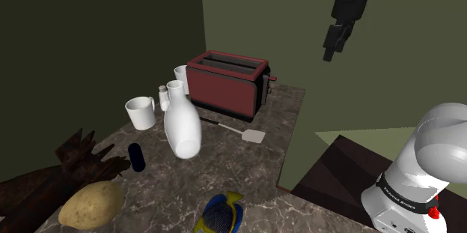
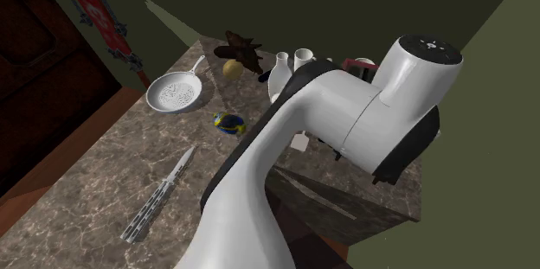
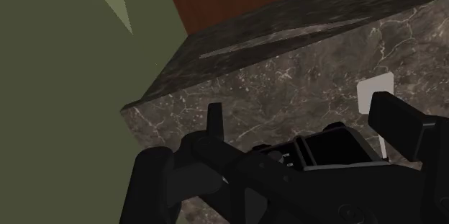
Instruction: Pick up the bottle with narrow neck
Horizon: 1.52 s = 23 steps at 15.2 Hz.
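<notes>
The narrow-necked bottle [image 1: 182,124] is white, with a round belly, and stands upright near the middle of the marble counter [image 1: 247,171], in front of the red toaster [image 1: 228,82]. In the second exterior view the bottle [image 2: 279,78] stands at the counter's far end, beside a white mug [image 2: 303,57]. My gripper [image 1: 330,50] hangs high in the air to the shoulder view's right of the toaster, past the counter's edge and far from the bottle. It points down. In the wrist view its black fingers [image 3: 214,118] stand apart with nothing between them, so it is open.
A white mug [image 1: 141,112], a small shaker [image 1: 162,93] and a second mug [image 1: 180,72] crowd the bottle. A spatula [image 1: 244,131], a dark capsule [image 1: 135,156], a potato [image 1: 90,204], a blue-yellow fish [image 1: 219,213] and dark wood [image 1: 60,165] lie around. A frying pan and folding knife [image 2: 160,195] lie further along.
</notes>
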{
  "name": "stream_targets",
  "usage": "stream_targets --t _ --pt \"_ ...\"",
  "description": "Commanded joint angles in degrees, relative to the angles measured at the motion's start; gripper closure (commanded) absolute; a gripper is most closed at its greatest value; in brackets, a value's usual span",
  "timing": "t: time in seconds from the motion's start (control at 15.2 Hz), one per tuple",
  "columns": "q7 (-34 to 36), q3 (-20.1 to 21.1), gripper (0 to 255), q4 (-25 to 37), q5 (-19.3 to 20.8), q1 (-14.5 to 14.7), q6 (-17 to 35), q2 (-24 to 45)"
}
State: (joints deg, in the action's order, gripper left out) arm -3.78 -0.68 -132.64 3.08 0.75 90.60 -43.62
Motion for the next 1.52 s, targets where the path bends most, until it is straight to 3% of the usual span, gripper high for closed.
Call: stream_targets --t 0.0,0.79,1.45 --pt "0.00 0.00 0 0.00 0.00 0.00 0.00 0.00" --pt "13.22 11.81 0 9.97 -6.08 4.01 6.19 15.74" --pt "24.68 20.71 0 25.38 -4.66 6.31 8.56 33.16"
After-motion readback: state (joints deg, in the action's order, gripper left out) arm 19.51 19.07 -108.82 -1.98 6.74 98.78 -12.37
